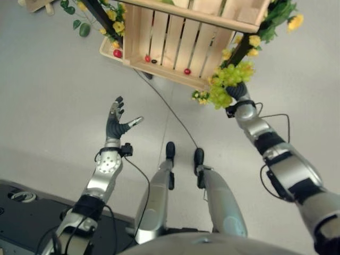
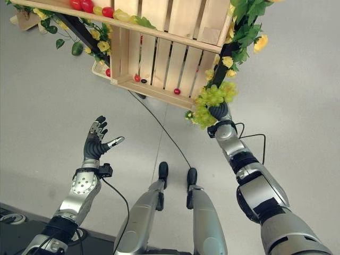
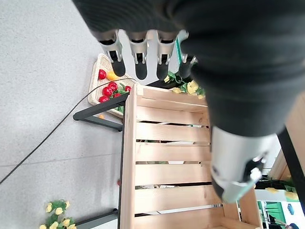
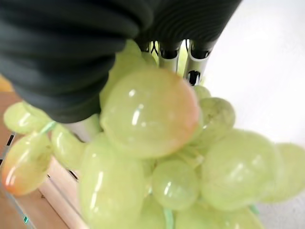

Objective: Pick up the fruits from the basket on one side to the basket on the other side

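While the right hand (image 2: 219, 112) clamps the green grape bunch (image 2: 211, 101) at 2 o'clock beside the wooden crate (image 2: 170, 50), transfer is underway; left hand (image 2: 95, 139) hangs spread. Next: carry to the wooden crate.

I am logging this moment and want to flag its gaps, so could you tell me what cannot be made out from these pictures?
- Right hand: its fingers are buried in the bunch of green grapes in the eye views; in the right wrist view the grapes block them.
- Wicker basket of red fruit: partly behind the wooden crate in the left wrist view.
- Left hand is open, holding nothing.
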### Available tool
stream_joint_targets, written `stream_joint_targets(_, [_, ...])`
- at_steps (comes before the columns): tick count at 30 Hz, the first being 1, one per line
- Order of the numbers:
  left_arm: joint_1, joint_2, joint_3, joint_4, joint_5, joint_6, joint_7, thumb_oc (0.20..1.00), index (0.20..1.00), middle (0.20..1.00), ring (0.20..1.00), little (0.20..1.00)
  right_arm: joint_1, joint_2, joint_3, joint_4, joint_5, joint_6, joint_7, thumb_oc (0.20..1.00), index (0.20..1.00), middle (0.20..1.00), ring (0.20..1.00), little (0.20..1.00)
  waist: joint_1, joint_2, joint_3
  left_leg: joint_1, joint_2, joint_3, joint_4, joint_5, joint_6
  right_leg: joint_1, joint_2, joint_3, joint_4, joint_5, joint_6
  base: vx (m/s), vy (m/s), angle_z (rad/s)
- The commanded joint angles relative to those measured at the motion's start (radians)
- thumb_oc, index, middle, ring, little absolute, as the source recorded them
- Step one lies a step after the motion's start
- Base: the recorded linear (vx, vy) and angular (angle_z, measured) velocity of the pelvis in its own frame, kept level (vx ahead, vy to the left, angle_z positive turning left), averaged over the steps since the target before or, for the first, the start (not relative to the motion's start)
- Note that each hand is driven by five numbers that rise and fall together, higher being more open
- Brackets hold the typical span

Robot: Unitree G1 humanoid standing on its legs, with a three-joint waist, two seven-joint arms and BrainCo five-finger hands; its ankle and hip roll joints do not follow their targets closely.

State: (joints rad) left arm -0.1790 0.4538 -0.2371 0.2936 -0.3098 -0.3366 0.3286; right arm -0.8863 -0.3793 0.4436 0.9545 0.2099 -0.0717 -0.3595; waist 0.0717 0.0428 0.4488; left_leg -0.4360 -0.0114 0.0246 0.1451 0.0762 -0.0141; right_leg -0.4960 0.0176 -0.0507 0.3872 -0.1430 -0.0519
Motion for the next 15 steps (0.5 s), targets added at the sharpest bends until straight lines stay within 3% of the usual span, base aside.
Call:
stream_joint_targets(1, [-0.009,0.05,-0.011,-0.061,-0.002,-0.027,0.021,1.0,1.0,1.0,1.0,1.0,-0.168,0.058,0.026,-0.082,0.001,-0.074,0.005,0.2,0.2,0.2,0.2,0.2,0.042,-0.041,-0.012,-0.005,0.0,0.003,0.079,-0.065,-0.01,0.048,-0.054,0.058,-0.108,0.135,0.128,0.0,0.0,0.0])
stream_joint_targets(15, [-0.035,0.044,-0.03,-0.046,0.023,-0.018,0.039,1.0,1.0,1.0,1.0,1.0,-0.082,0.135,0.067,-0.121,-0.023,-0.071,0.029,0.2,0.2,0.2,0.2,0.2,0.055,-0.038,-0.005,-0.014,-0.006,-0.015,0.083,-0.057,-0.011,0.049,-0.061,0.034,-0.101,0.13,0.127,0.0,0.0,0.02])
